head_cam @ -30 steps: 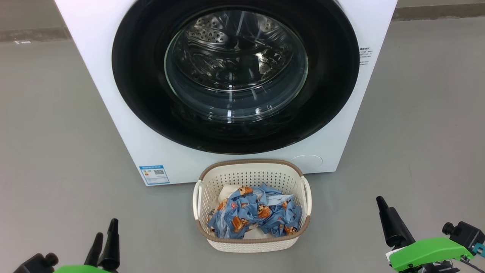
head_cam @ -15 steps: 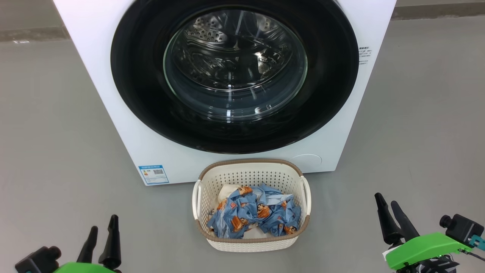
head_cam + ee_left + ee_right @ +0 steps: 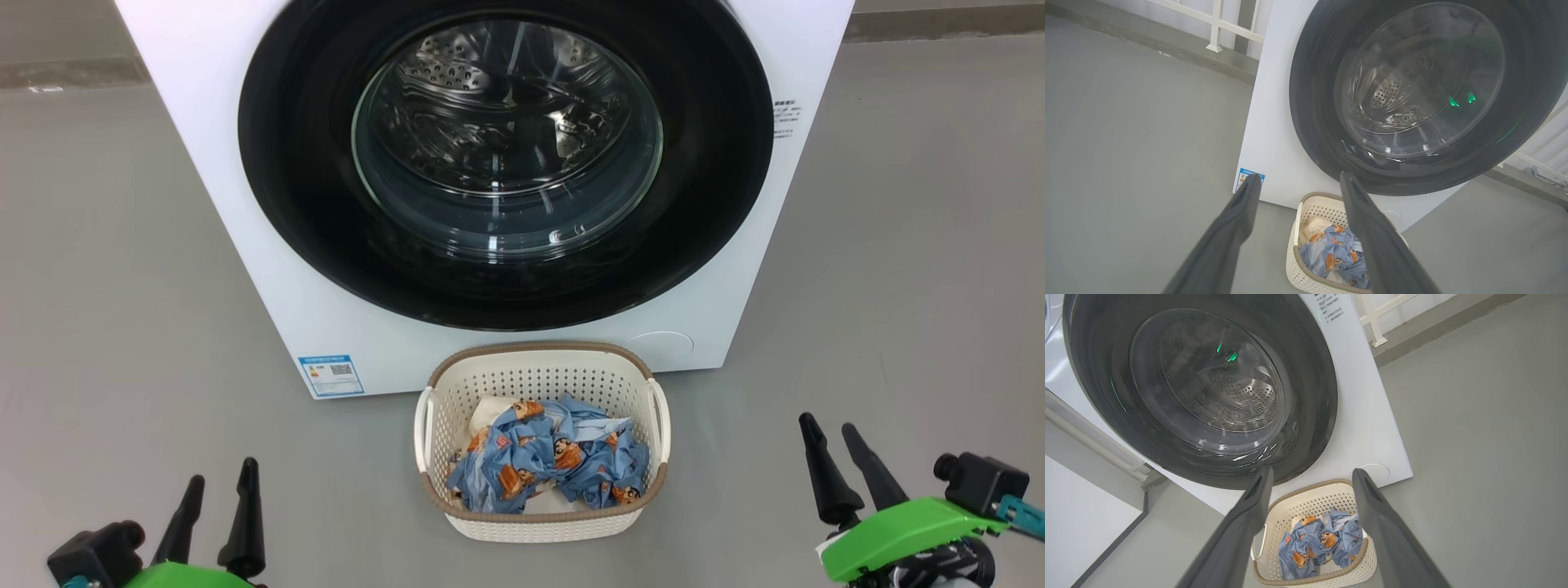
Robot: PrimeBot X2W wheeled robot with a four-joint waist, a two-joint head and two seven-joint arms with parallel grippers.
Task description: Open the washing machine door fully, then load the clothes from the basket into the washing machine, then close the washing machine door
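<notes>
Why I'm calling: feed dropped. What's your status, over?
Left gripper and right gripper open, empty, low either side of basket. Washing machine door shut; clothes in basket. Basket on floor close below door, possibly in its swing.

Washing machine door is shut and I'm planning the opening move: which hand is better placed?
Right, tentatively: both hands are open, empty, flanking the basket, but the right hand sits nearer the washing machine door than the left hand. Handle side unclear.

Both grippers poised low, jaws apart.
The left gripper and right gripper hold nothing, each pointing ahead, at opposite sides.
</notes>
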